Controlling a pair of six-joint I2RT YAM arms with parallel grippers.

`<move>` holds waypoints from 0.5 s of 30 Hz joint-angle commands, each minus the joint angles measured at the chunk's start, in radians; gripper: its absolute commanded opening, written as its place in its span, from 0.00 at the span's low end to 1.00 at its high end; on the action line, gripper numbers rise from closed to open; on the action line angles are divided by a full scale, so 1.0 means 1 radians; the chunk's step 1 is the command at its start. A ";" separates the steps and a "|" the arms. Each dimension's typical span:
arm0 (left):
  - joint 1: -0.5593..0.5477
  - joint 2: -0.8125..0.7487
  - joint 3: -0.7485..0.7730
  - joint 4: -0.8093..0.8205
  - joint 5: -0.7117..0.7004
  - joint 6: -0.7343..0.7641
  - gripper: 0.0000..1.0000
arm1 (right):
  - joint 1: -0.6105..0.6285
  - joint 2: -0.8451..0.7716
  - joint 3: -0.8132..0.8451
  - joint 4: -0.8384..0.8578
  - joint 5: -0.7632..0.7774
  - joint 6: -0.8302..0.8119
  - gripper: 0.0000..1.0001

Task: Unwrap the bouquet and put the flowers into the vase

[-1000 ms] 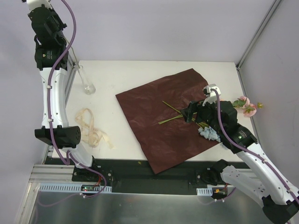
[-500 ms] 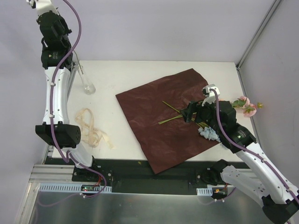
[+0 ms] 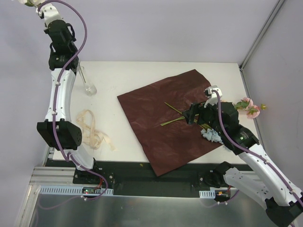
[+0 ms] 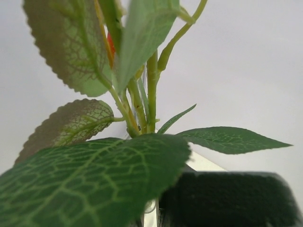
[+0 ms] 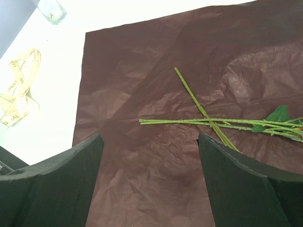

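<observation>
The right tool (image 5: 149, 142) is spread wide with nothing in it, over the dark red wrapping paper (image 5: 142, 61). The flowers (image 5: 203, 122) lie on the paper just ahead, their stems crossing toward its right finger. Past its left finger the paper's edge gives onto bare tabletop (image 5: 57, 61) with a ribbon (image 5: 16, 90). The vase (image 5: 51, 9) stands far ahead-left. The left tool (image 4: 151, 215), high above the tabletop, is clamped on a leafy stem (image 4: 150, 90).

Bouquet undone: dk red paper (image 3: 156, 113) flat, centre. Green stems (image 5: 203, 120) crossed on it; blue bloom (image 3: 211, 135) at its rt edge, pink blooms (image 3: 248, 108) off paper, rt. Leafy stem (image 4: 151, 90) aloft, far left. Clear vase (image 3: 89, 86) upright, far left.
</observation>
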State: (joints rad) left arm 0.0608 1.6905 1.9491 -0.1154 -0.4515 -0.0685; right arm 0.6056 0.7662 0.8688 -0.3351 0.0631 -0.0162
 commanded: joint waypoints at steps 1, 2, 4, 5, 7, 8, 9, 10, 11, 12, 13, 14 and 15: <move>0.011 -0.011 -0.047 0.068 -0.107 -0.048 0.00 | -0.003 -0.008 -0.010 0.018 -0.002 -0.001 0.84; 0.011 -0.005 -0.053 0.069 -0.105 -0.050 0.00 | -0.003 -0.010 -0.011 0.018 -0.003 -0.001 0.84; 0.011 0.003 -0.070 0.069 -0.102 -0.056 0.00 | -0.003 -0.011 -0.014 0.019 -0.005 0.001 0.84; 0.011 0.008 -0.076 0.069 -0.107 -0.063 0.00 | -0.003 -0.011 -0.016 0.019 -0.003 0.002 0.84; 0.010 0.009 -0.099 0.071 -0.111 -0.079 0.00 | -0.003 -0.011 -0.016 0.016 -0.008 0.002 0.84; 0.011 0.014 -0.107 0.071 -0.113 -0.083 0.00 | -0.003 -0.011 -0.017 0.018 -0.006 0.002 0.83; 0.011 0.017 -0.110 0.071 -0.110 -0.089 0.00 | -0.003 -0.011 -0.019 0.018 -0.005 0.002 0.84; 0.011 0.021 -0.116 0.071 -0.104 -0.091 0.00 | -0.003 -0.013 -0.019 0.018 -0.006 0.002 0.84; 0.011 0.031 -0.118 0.071 -0.101 -0.090 0.00 | -0.004 -0.013 -0.021 0.018 -0.005 0.002 0.84; 0.011 0.032 -0.121 0.072 -0.102 -0.091 0.00 | -0.004 -0.011 -0.022 0.018 -0.005 0.002 0.84; 0.010 0.032 -0.131 0.071 -0.105 -0.096 0.00 | -0.004 -0.011 -0.022 0.016 -0.003 0.002 0.84; 0.011 0.034 -0.136 0.071 -0.111 -0.099 0.00 | -0.004 -0.010 -0.024 0.018 -0.006 0.002 0.84; 0.011 0.037 -0.139 0.071 -0.121 -0.102 0.00 | -0.004 -0.010 -0.025 0.018 -0.005 0.004 0.84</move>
State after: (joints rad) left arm 0.0608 1.7210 1.8248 -0.0860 -0.5343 -0.1448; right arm 0.6056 0.7650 0.8524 -0.3367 0.0631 -0.0154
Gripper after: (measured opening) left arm 0.043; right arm 0.837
